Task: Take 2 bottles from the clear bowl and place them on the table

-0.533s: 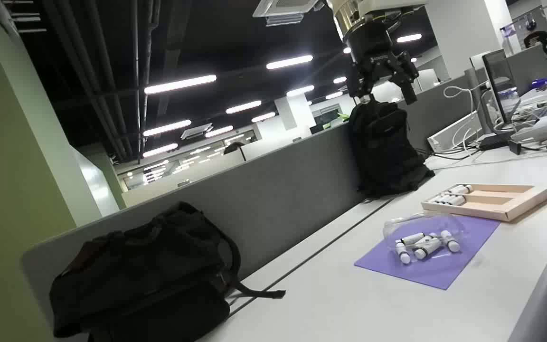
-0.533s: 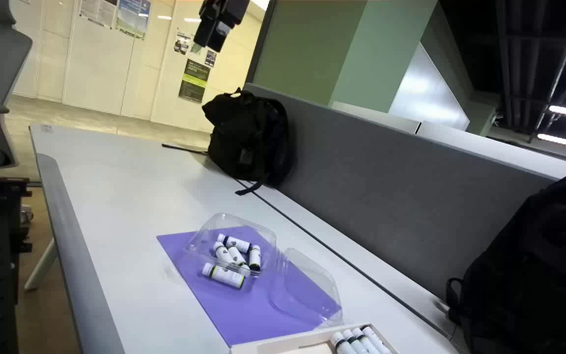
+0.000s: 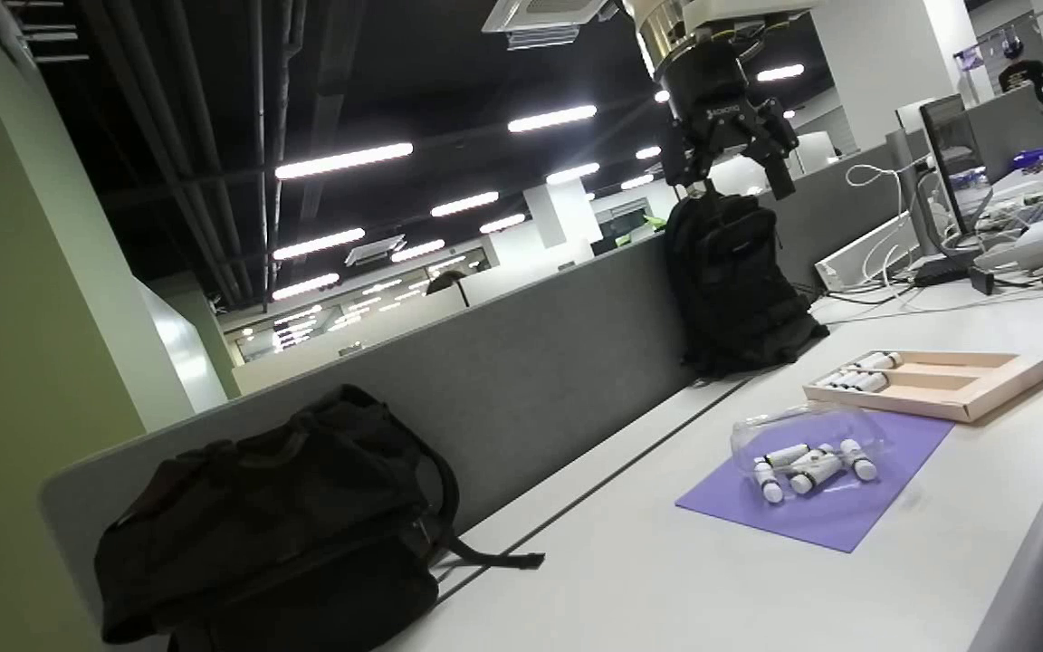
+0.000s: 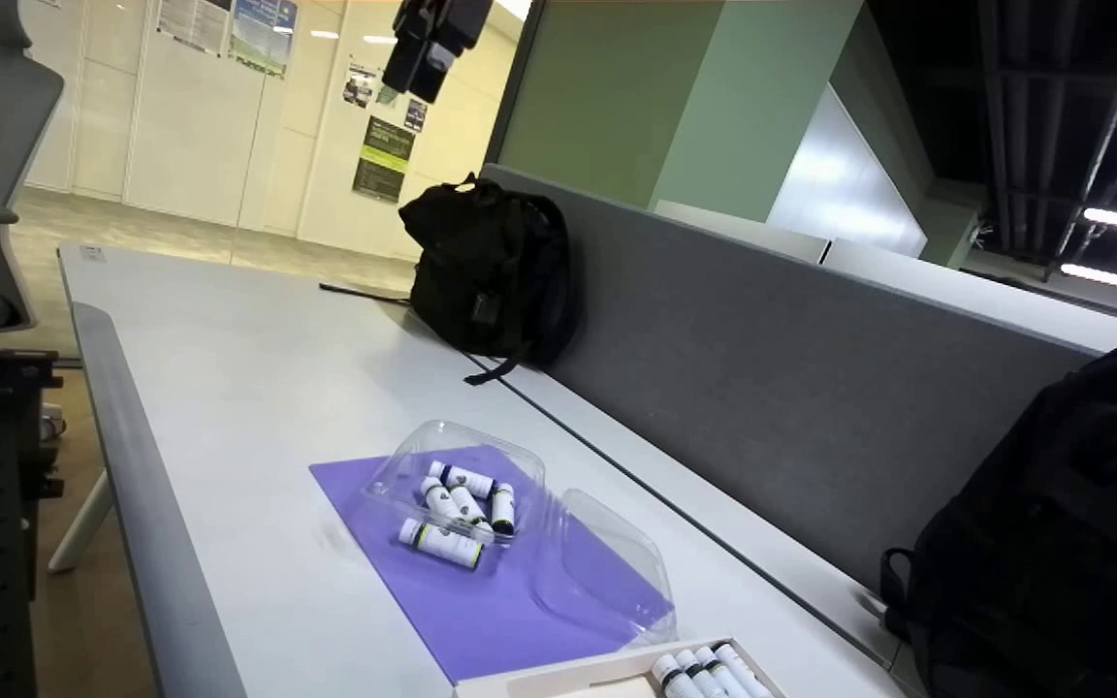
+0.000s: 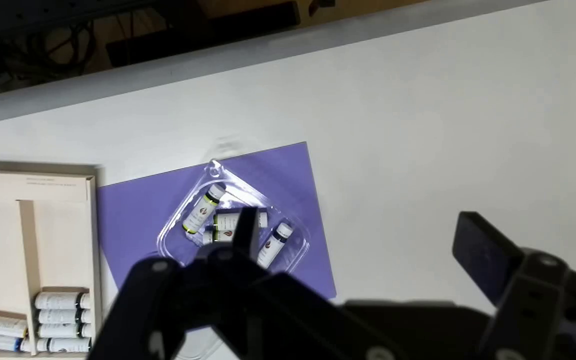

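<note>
The clear bowl (image 4: 403, 470) stands on the purple mat, and its see-through lid (image 4: 651, 572) lies open beside it. Several small white bottles (image 4: 442, 543) with dark bands lie on their sides in it. The bowl (image 3: 743, 436) and bottles (image 3: 817, 474) also show in an exterior view. In the wrist view my left finger hides part of the bowl (image 5: 300, 252) and its bottles (image 5: 274, 246). My gripper (image 3: 732, 184) is open and empty, high above the white table (image 3: 621, 580). In the wrist view the gripper (image 5: 360, 222) spans bare table to the right of the bowl.
The purple mat (image 4: 491, 630) lies under the bowl. A light-wood tray (image 5: 58, 182) with several more bottles stands at the mat's edge. Black backpacks (image 3: 277, 525) (image 3: 739, 281) lean on the grey partition (image 3: 567, 371). A monitor (image 3: 956, 163) and cables stand farther along the table.
</note>
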